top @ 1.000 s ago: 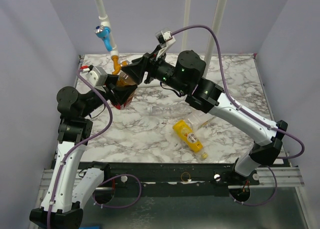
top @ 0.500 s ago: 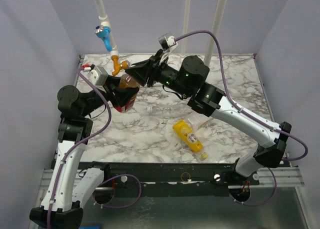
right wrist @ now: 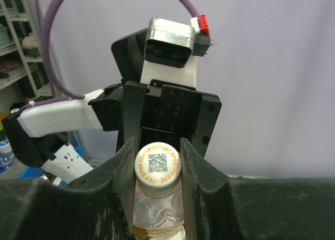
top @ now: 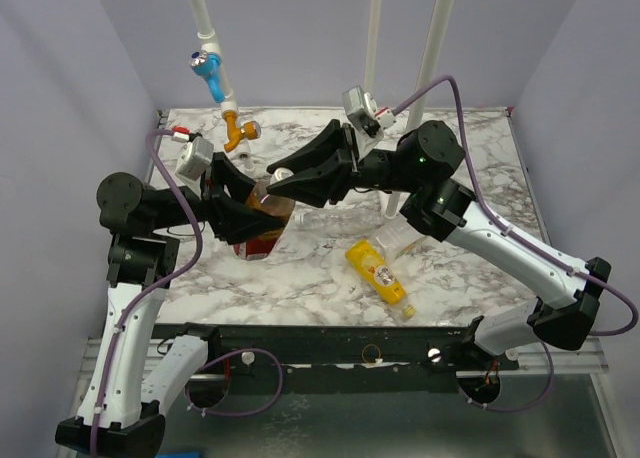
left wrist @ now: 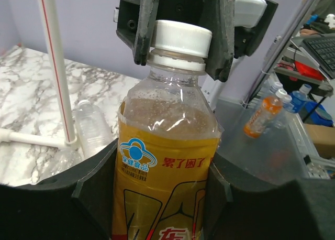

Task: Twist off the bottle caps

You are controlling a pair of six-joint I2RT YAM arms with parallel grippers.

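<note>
A brown bottle (top: 264,216) with a yellow-and-red label (left wrist: 165,166) is held tilted above the table, my left gripper (top: 250,216) shut around its body. Its white cap (left wrist: 180,38) carries a printed code on top (right wrist: 157,163). My right gripper (top: 273,183) is shut on that cap, one finger (right wrist: 124,182) pressed to each side. In the left wrist view the right gripper's fingers (left wrist: 222,35) clamp the cap from above. A yellow-orange bottle (top: 378,271) lies on the marble, and a clear bottle (top: 402,242) lies beside it under the right arm.
A white pipe with a blue tap handle (top: 207,64) and an orange spout (top: 238,133) hangs at the back left. Two white poles (top: 432,48) stand at the back. Another clear bottle (left wrist: 91,127) lies by a pole's foot. Side walls enclose the marble table (top: 300,278).
The right gripper has closed onto the white cap. Both arms have carried the bottle forward and slightly right, away from the tap.
</note>
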